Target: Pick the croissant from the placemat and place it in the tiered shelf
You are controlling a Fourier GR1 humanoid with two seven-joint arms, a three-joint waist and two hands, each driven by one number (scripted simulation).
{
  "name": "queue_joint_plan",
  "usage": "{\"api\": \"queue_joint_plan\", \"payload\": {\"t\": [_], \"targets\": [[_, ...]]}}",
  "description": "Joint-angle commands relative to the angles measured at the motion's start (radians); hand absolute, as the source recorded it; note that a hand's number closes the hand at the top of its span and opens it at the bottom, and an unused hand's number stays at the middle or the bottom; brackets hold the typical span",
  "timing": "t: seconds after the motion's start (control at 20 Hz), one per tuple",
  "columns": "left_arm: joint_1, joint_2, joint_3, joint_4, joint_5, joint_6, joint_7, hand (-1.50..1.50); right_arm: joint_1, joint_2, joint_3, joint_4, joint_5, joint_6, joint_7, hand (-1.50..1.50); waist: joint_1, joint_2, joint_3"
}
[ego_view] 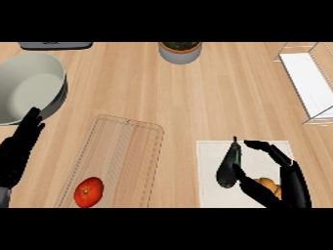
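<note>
Your right hand is spread wide over the pale cloth placemat, fingers and thumb arched apart, gripping nothing. 1 orange croissant lies on the mat, partly hidden between them; you can't tell whether they touch. 1 glossy dark eggplant lies just beside the thumb. Your left hand rests open at the left edge. 1 wire tiered shelf stands well apart on the wooden desk.

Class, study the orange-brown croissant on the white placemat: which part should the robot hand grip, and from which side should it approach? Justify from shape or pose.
Probably grip the orange-brown croissant across its middle, coming from above and the right. It lies low on the white placemat, and the dark long eggplant crowds its left side. The right robot hand hides most of it.
</note>
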Motion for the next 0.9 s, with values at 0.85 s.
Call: {"api": "queue_joint_plan", "payload": {"t": [0.85], "targets": [[0.058, 0.011, 0.026, -0.011, -0.020, -0.030, 0.007, 0.00, 0.513, -0.347, 0.047, -0.426, 0.829, 0.275, 0.689, -1.50, 0.033, 0.018, -0.007]]}}
